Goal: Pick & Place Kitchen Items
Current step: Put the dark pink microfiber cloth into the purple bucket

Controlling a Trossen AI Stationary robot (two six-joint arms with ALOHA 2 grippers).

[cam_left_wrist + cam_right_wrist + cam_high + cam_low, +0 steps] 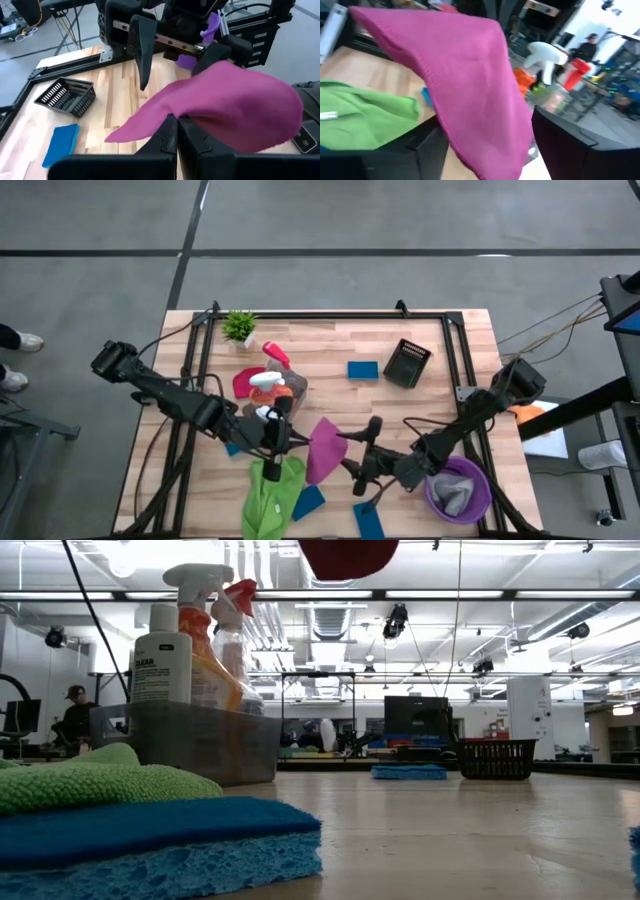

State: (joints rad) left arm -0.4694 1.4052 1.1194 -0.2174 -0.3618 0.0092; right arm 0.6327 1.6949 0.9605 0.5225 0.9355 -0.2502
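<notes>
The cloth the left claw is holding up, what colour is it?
Magenta cloth, clearest in the left wrist view.

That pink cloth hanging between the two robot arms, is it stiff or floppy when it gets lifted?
Probably floppy: the magenta cloth sags in a loose drape from where the left gripper pinches it shut. It looks light too, since that one small pinch carries it. The right gripper stands open beside it, and a limp fold may slide off unless caught squarely.

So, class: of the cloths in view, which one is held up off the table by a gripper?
The magenta cloth, pinched in the left gripper. The green cloth lies flat on the table, and the grey cloth sits in the purple bowl.
</notes>
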